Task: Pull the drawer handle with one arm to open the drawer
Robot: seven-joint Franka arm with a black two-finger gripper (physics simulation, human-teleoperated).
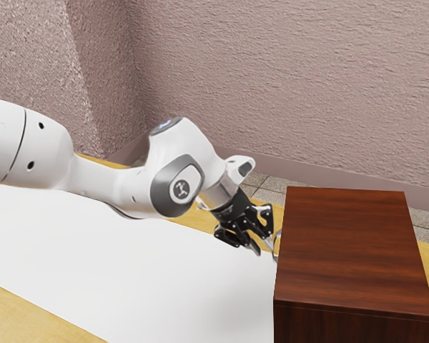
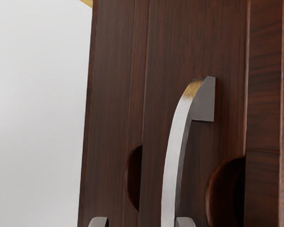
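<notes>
A dark wooden cabinet (image 1: 350,250) stands on the table at the exterior view's right. My black gripper (image 1: 263,239) is right up against the cabinet's face on the arm's side. In the wrist view, the drawer front (image 2: 118,94) is very close, and a curved grey metal handle (image 2: 180,142) runs along it. My two fingertips (image 2: 98,221) stand apart, and the handle's lower stretch passes between them, close to one of them. The gripper (image 2: 142,221) is open around the handle. No drawer sticks out of the cabinet in the exterior view.
A white sheet (image 1: 114,271) covers most of the yellowish tabletop (image 1: 14,314). Behind it are a rough pinkish wall (image 1: 286,78) and a tiled floor (image 1: 286,184). Two round recesses (image 2: 135,177) are cut into the wood beside the handle.
</notes>
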